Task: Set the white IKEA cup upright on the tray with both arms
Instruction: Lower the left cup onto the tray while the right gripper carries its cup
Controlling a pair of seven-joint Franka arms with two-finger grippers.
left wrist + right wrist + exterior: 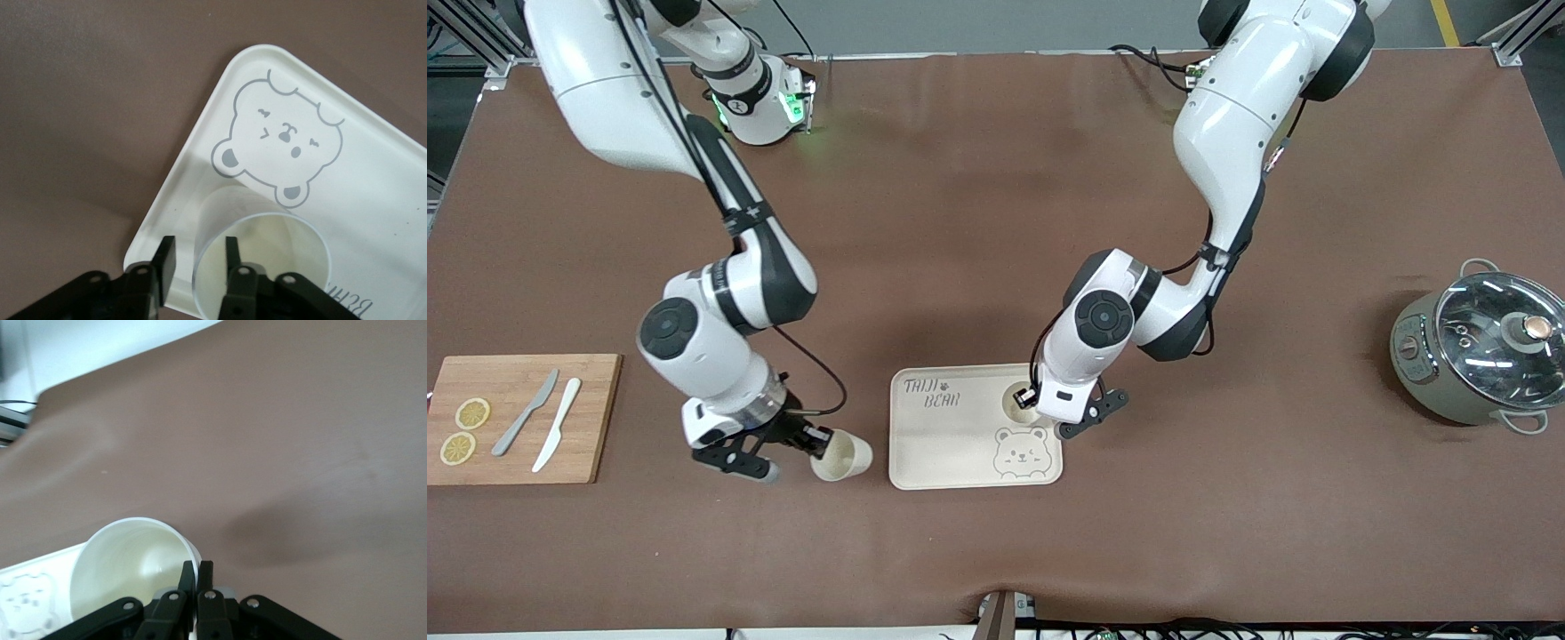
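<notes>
A white cup is seen upright on the cream tray, with the left pincer narrowly parted astride its rim, one finger inside. A second white cup is held tilted by its wall in the closed right pincer, above the table just beside the tray. If the left pincer is lifted crookedly, the standing cup could be snagged and tipped.

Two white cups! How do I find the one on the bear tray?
Find the cream bear-face tray mid-table. The upright cup stands on it, under the left pincer. The tilted cup is off the tray, gripped by the right pincer.
</notes>
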